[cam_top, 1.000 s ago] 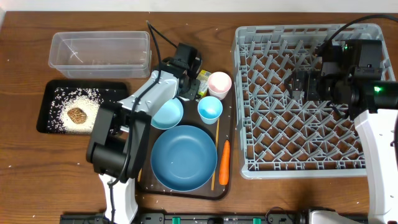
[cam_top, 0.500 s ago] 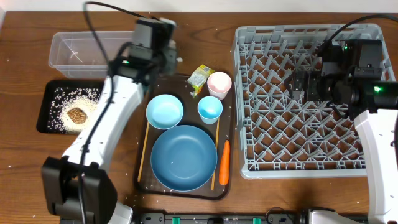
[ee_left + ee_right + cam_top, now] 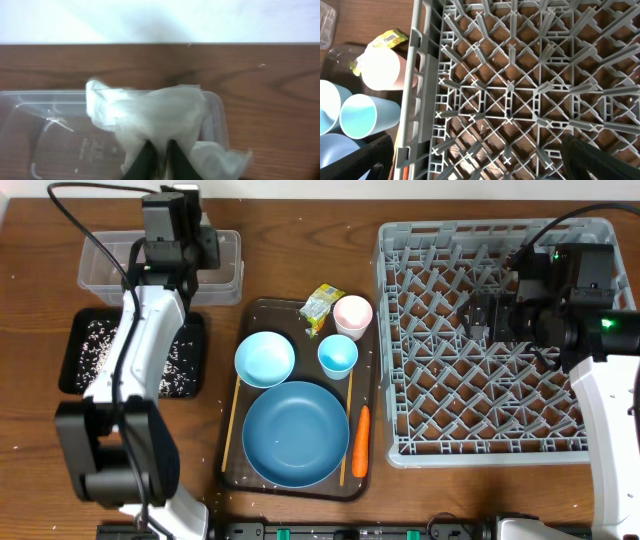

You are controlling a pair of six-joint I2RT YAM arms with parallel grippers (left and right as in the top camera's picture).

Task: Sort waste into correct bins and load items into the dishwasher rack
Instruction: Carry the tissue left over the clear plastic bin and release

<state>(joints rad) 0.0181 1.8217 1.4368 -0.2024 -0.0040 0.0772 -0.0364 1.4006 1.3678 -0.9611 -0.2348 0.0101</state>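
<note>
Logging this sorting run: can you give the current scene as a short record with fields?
left gripper: letting go of crumpled tissue, over clear tub
right gripper: open, empty, over dishwasher rack
rack contents: none visible
black tray: rice grains
serving tray: blue plate, bowl, blue cup, pink cup, wrapper, carrot, chopsticks

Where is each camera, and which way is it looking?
Overhead: above the table, looking straight down; left arm reaches over the tub, right arm over the rack.
Left wrist: on the left arm, looking down past the left gripper, letting go of tissue above the tub.
Right wrist: on the right arm, looking down into the rack; the open right gripper shows fingertips at the bottom corners.
Shared: overhead and left wrist see the tub; overhead and right wrist see the rack, pink cup and wrapper.
</note>
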